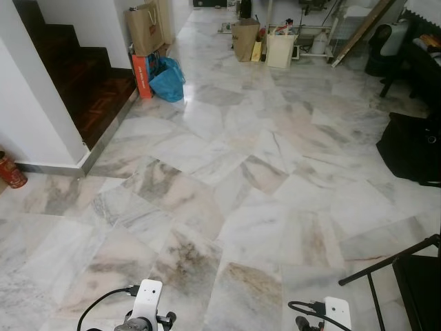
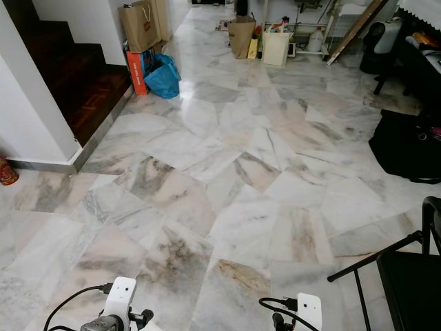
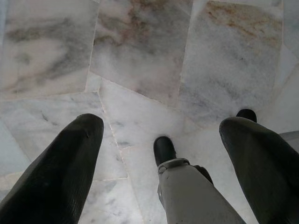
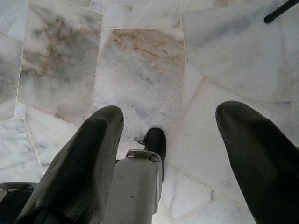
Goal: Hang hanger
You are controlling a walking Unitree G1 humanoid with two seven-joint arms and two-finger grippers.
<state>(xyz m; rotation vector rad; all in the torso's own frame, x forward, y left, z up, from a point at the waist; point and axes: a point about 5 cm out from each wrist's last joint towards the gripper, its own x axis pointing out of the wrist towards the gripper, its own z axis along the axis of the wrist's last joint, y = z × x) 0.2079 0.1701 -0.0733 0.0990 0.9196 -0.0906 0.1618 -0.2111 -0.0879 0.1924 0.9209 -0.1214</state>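
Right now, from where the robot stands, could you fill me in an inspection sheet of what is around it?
Surface: marble floor, pale with grey and brown veins.
Job's things: hanger, nothing seen.
Clutter: blue bag, orange box and brown paper bag by the stairs; another paper bag and white bin farther off.
Grippers: left gripper and right gripper both open, hanging above the floor, holding nothing.
Cables: black cable at the left wrist, another at the right.
Surroundings: black folding chair on the right; red fire extinguisher on the left.

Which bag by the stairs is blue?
The low, slumped blue bag on the floor. The brown paper bag behind it stands taller, and another brown bag sits farther back.
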